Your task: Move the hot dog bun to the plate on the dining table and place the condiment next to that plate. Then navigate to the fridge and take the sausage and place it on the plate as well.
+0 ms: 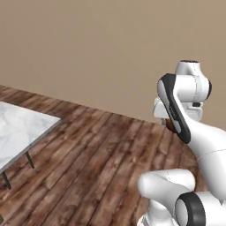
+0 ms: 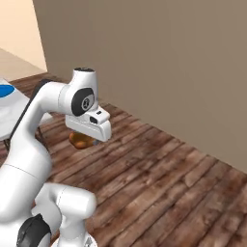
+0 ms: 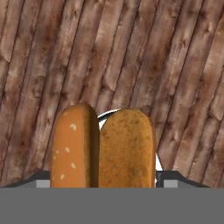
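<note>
The white arm's two-finger gripper (image 2: 83, 140) carries the golden-brown split hot dog bun (image 3: 103, 146) clamped between its jaws — held high above the dark plank floor (image 1: 92, 150), clear for transit toward the white marble-topped table (image 1: 20, 130).

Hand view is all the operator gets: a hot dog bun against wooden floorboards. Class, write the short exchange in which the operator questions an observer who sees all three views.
Operator: Is the hot dog bun held, or lying on the floor?
Observer: Held. In the right base view the hot dog bun hangs in the gripper, above the wooden floor.
Operator: Is a table anywhere near?
Observer: Yes. The left base view shows a marble-topped table off to the arm's left, apart from the arm.
</note>
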